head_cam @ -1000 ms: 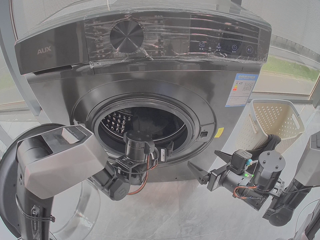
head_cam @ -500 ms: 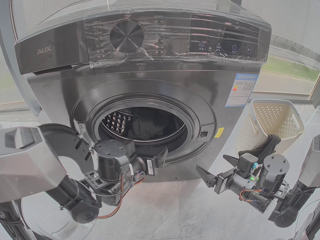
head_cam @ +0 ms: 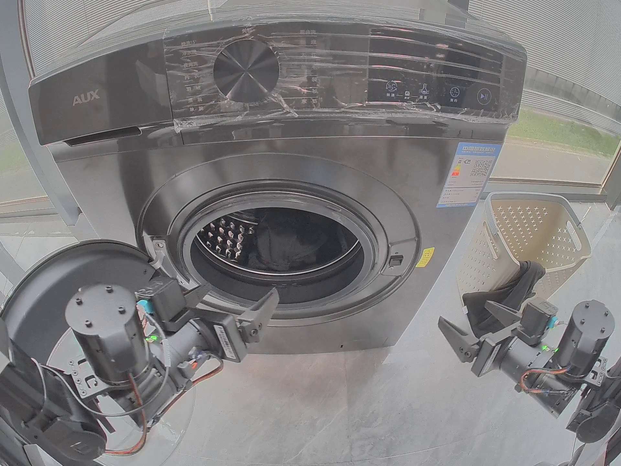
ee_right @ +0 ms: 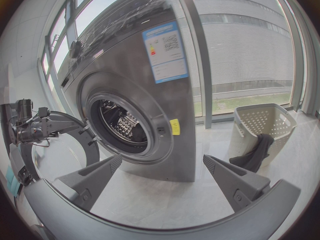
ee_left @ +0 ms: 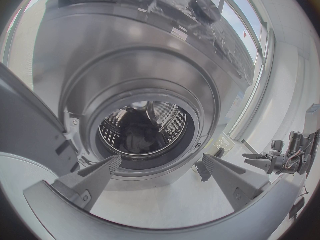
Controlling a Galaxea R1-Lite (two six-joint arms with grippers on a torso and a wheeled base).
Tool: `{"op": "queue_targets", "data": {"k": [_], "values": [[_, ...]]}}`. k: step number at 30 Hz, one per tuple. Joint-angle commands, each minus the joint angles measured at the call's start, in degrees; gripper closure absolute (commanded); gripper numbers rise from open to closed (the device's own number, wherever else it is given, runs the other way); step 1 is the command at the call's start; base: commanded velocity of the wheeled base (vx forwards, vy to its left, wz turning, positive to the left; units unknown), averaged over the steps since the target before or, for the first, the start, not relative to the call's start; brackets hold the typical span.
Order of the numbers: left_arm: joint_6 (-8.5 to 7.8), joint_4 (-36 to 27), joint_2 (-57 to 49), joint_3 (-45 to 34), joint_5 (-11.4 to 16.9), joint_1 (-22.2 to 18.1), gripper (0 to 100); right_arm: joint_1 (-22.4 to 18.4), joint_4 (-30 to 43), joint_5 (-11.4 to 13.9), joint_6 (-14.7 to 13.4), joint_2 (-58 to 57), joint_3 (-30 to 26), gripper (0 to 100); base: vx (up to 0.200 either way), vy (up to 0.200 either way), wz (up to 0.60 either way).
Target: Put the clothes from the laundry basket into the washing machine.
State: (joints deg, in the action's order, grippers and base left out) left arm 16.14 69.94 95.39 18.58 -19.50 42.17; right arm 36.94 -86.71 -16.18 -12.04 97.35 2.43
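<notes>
Pale stone floor [head_cam: 336,402] carries the washing machine [head_cam: 291,150], its door [head_cam: 65,266] open, dark clothes [head_cam: 284,244] in the drum. The laundry basket [head_cam: 537,228] stands beside the machine's right side, a dark garment [head_cam: 511,289] draped over its rim. Left gripper [head_cam: 234,294] and right gripper [head_cam: 469,318] hang with jaws released, empty.

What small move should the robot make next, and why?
Probably bring the right gripper to the dark garment hanging over the rim of the laundry basket, then grasp it. Its jaws stand open and empty close to that cloth, the garment is not yet in the washing machine, and the door is open.
</notes>
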Motion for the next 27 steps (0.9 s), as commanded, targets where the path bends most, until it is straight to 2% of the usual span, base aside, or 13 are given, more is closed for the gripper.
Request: {"op": "queue_targets", "data": {"k": [1, 2, 7, 13, 19, 23, 27], "values": [[-0.14, 0.0, -6.2, -3.2, 0.1, -1.2, 0, -3.5, 1.8, -0.1, -0.3, -6.9, -2.4, 0, 0.0, 0.0, 0.0], [-0.58, 0.0, -7.6, -5.5, 0.2, -1.6, 0, -5.4, 5.7, 0.5, 0.1, -11.6, -2.4, 0, -0.2, 0.0, 0.0], [-3.4, 0.2, -7.9, -8.9, -0.8, -3.8, 0, -6.1, 15.7, 0.6, -0.3, -16.8, -2.4, 0, -0.2, 0.0, 0.0], [-4.36, 0.9, -10.1, -11.5, -1.1, -5.0, 0, -6.3, 21.3, 0.3, -0.5, -19.7, -2.4, 0, 0.0, 0.0, 0.0], [-5.68, 0.9, -13.4, -13.4, -1.1, -5.2, 0, -6.2, 24.9, 0.1, 0.4, -25.4, -2.4, 0, -0.2, 0.0, 0.0], [-7.26, 0.9, -17.4, -16.8, -1.1, -5.2, 0, -6.4, 33.2, -0.7, 1.2, -33.3, -2.4, 0, -0.2, 0.0, 0.0], [-8.58, -0.2, -21.8, -18.5, -1.8, -5.2, 0, -8.2, 37.1, -1.4, 1.1, -38.3, -2.4, 0, -0.2, 0.0, 0.0]]}}
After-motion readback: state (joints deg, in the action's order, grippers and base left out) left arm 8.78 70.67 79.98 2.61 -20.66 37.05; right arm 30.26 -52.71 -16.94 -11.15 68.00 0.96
